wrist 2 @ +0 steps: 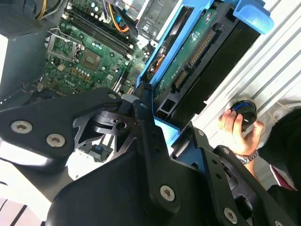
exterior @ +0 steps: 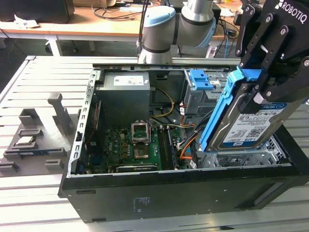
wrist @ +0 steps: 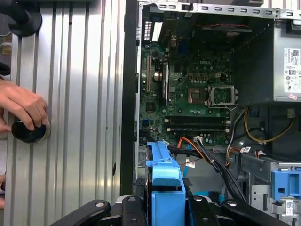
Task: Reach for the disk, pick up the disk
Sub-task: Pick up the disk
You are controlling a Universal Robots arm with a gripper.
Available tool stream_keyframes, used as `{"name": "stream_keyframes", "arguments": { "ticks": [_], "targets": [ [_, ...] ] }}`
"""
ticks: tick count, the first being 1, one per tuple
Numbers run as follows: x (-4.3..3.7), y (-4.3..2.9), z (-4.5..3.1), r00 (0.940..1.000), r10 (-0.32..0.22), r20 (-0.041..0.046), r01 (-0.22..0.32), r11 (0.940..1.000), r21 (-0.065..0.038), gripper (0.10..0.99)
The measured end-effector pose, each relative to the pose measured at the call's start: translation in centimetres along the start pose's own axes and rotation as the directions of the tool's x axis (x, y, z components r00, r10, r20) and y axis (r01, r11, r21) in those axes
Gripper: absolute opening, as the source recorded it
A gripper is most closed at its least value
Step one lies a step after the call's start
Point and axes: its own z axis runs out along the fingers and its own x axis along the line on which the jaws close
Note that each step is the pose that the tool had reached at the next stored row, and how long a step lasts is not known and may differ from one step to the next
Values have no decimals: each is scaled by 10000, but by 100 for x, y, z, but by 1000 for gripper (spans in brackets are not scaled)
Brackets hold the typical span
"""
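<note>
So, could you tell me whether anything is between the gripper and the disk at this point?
Nothing visible is. The gripper is shut on the disk at its blue rail, holding it tilted above the open computer case.

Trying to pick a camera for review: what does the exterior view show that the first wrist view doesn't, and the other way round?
Exterior view: the disk, label side showing, tilted above the open computer case, with the gripper shut on its top edge, and a grey fixture on the slatted table. First wrist view: a person's hand on a black knob beside the case. Both: the motherboard, the power supply and the blue rail on the disk.
</note>
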Motion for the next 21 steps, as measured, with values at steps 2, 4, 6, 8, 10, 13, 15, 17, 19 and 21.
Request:
{"name": "stream_keyframes", "arguments": {
  "ticks": [2, 4, 6, 8, 10, 13, 15, 17, 19, 21],
  "targets": [
    [3, -94, 23, 10000, 0, -6, 0, 10000, 0, 369],
    [5, -131, 37, 10000, 1, -12, -1, 10000, -1, 369],
    [5, -141, 41, 10000, 1, -14, -1, 10000, 0, 369],
    [6, -154, 46, 10000, 1, -15, -1, 10000, 0, 369],
    [6, -170, 54, 10000, 1, -15, -1, 10000, -1, 369],
    [8, -201, 73, 10000, 1, -19, -1, 10000, -1, 369],
    [6, -241, 98, 10000, 1, -18, -1, 10000, 0, 369],
    [-17, -277, 116, 10000, 1, -23, -1, 10000, -1, 369],
    [-41, -301, 130, 10000, 2, -26, -2, 10000, -1, 369],
    [-68, -327, 144, 10000, 3, -34, -3, 10000, -1, 369]
  ]
}}
